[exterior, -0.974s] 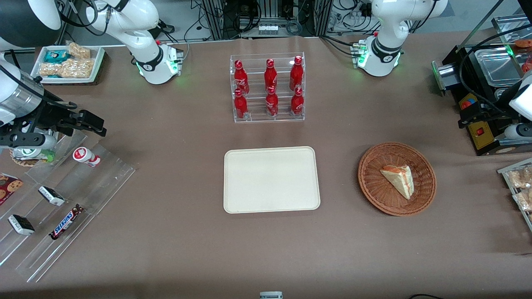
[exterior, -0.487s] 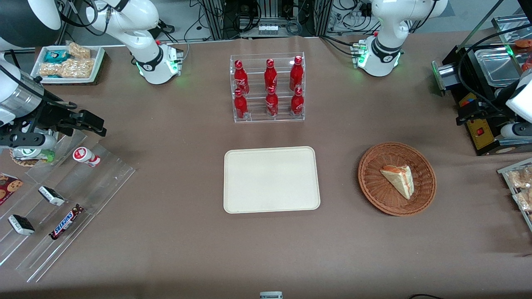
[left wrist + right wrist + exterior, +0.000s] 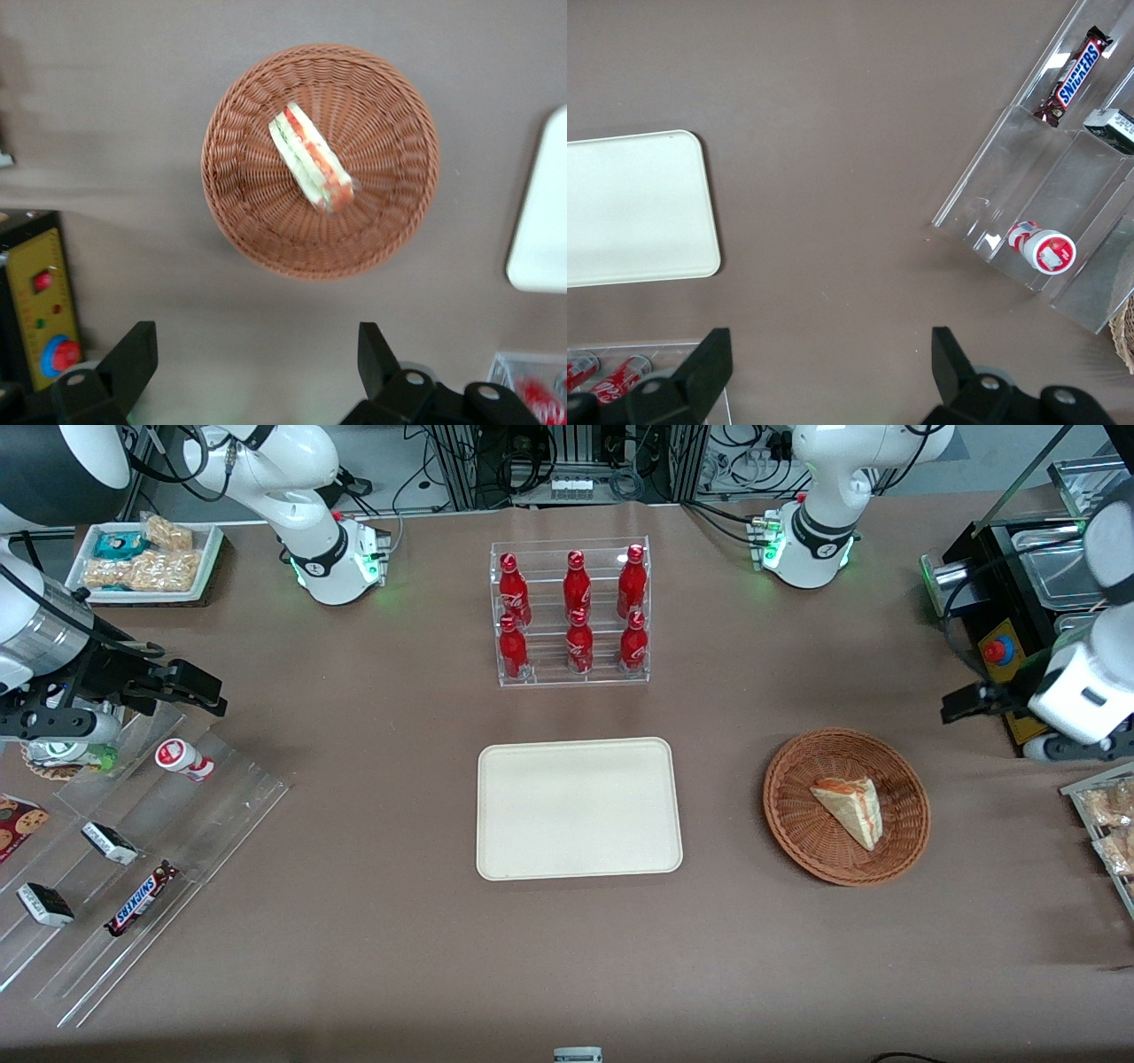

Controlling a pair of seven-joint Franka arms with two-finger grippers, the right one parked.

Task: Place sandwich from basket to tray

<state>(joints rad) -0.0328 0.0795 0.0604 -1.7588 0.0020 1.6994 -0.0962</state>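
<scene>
Open tool (image 3: 257, 359) above table beside basket (image 3: 390, 204)

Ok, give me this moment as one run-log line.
phase: approach | gripper: open, above table beside basket | sandwich: in basket | tray: bare

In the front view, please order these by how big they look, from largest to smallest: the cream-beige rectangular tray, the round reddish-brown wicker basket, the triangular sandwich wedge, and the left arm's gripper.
1. Cream-beige rectangular tray
2. Round reddish-brown wicker basket
3. Triangular sandwich wedge, lying in the basket

The left arm's gripper, open and above the table beside the basket, looks about the sandwich's size, so it shares third place.
</scene>
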